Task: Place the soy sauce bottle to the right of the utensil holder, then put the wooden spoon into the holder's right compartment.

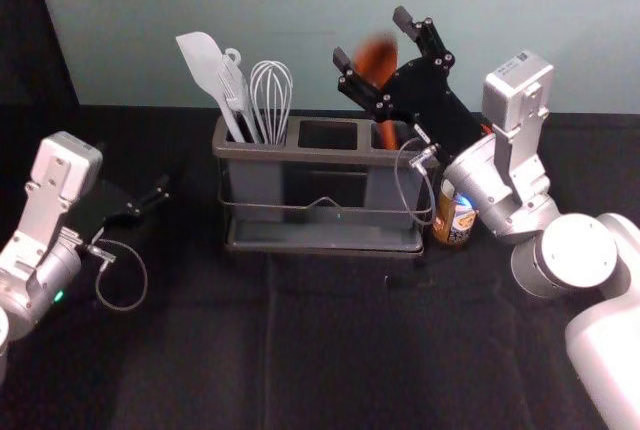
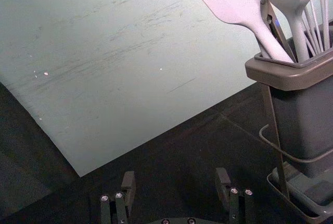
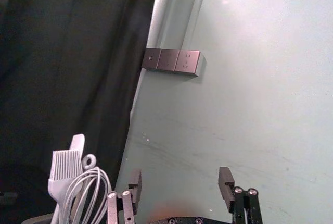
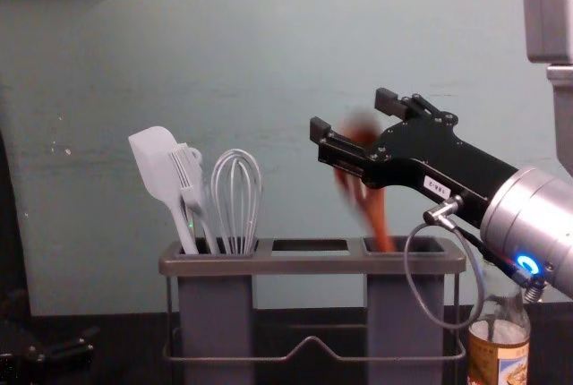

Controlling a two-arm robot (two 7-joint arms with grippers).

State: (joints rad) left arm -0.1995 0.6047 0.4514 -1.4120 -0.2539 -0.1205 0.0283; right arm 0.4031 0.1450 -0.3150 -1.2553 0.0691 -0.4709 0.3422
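Chest view: your right gripper (image 4: 354, 115) gapes wide, empty, by the head of the wooden spoon (image 4: 378, 217).
Its handle leans in the holder's (image 4: 309, 264) right compartment; back off rightward, over the bottle (image 4: 499, 349). Left gripper (image 2: 175, 178) idles at left.

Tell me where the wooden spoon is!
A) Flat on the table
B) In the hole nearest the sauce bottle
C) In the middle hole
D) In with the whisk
B: the wooden spoon has its handle down in the right compartment of the holder, at the end beside the sauce bottle.
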